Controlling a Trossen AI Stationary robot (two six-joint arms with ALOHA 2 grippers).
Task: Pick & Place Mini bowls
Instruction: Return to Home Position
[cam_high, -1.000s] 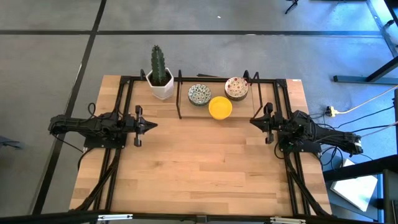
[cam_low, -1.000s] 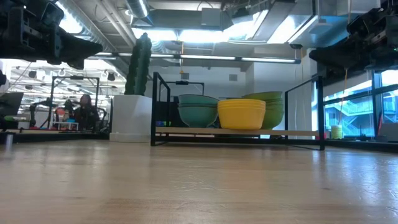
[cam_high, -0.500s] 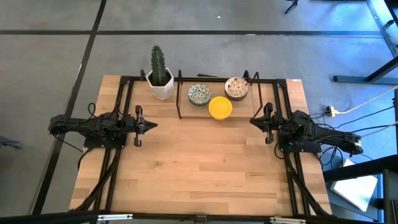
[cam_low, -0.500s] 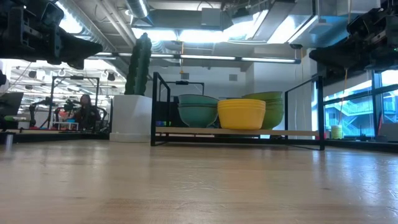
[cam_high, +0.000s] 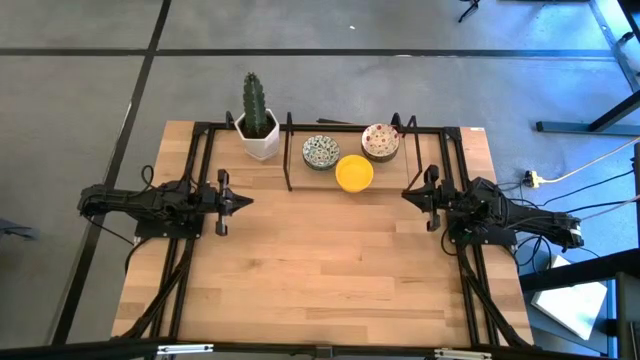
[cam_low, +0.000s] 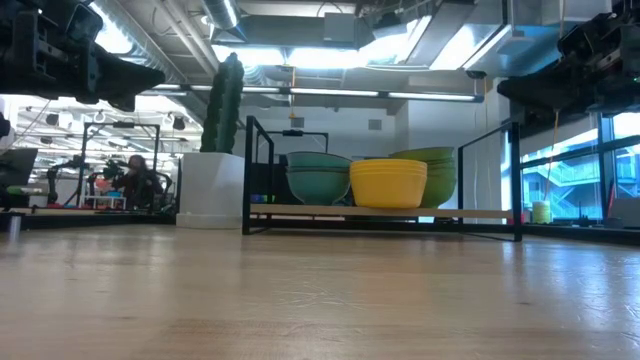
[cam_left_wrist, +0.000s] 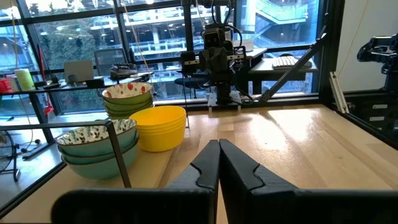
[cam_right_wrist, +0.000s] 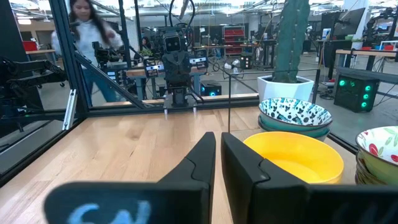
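Bench (cam_high: 320, 265): pale wood.
Mini bowls (cam_high: 354, 172): three stacks on the rear shelf (cam_low: 470, 212), beside cactus pot (cam_high: 261, 141).
Left pincer (cam_high: 248, 201): clenched, over bench's left side.
Right pincer (cam_high: 405, 195): clenched, opposite.
Room: grey floor (cam_high: 80, 90), person (cam_right_wrist: 93, 37) beyond.

No text, label, brand, number or sign can be read in any of the views. The one thing that looks like lettering is a pale blue mark (cam_right_wrist: 118, 212) on the dark body of the right gripper (cam_right_wrist: 218, 135), close in front of its wrist camera, and it is too blurred to make out.
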